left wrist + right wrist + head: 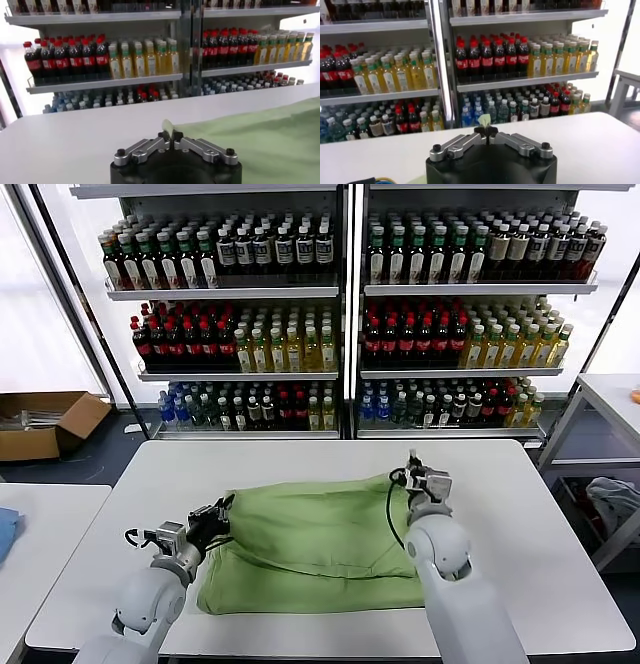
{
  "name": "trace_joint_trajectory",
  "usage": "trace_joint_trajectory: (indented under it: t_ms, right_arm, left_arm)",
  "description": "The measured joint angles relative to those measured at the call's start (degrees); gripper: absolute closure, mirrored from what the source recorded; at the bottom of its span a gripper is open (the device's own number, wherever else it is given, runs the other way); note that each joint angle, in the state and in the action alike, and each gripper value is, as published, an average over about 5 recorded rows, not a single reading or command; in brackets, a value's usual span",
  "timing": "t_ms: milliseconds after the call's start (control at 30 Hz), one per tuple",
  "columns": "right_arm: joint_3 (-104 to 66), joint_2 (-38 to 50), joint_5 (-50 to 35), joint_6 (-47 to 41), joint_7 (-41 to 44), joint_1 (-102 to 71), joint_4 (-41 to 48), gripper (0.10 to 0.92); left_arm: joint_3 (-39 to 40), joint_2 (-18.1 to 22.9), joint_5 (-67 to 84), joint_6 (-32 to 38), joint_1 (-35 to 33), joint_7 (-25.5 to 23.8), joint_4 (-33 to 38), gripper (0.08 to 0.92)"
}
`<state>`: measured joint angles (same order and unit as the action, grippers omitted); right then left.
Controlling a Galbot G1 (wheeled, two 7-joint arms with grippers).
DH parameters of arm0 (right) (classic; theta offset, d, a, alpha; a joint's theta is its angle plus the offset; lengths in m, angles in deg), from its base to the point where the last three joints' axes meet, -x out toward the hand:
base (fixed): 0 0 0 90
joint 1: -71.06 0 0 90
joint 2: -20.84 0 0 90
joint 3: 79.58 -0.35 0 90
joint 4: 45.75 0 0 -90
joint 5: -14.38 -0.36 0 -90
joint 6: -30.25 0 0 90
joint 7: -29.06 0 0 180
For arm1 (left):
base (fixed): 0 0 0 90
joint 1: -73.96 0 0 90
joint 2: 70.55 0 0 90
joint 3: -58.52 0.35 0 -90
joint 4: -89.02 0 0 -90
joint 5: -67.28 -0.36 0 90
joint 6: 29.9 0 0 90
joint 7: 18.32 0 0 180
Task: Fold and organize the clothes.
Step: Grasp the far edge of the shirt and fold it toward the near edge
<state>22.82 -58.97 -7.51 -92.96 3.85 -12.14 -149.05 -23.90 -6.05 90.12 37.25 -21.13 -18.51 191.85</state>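
Shirt (310, 549) is soft and floppy, so left gripper (212, 519) at nine o'clock and right gripper (418, 480) at two o'clock each pinch its edge tight.

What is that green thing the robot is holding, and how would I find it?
Look at the big white table in front of the shelves of drink bottles. Lying in the middle of it is a light green shirt, soft and partly folded. It is the only cloth on that table, and the left hand and right hand each pinch one edge of it.
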Motion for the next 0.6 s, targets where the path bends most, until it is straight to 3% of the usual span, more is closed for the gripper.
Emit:
trace_joint_trajectory:
  t_ms: [600]
  right_arm:
    - [-6.1,1.9,-0.9,0.8,-0.6,-18.9,-14.1,0.919]
  left_arm:
    - [-2.4,0.9,-3.4,2.4,-7.8,-0.9,5.6,0.904]
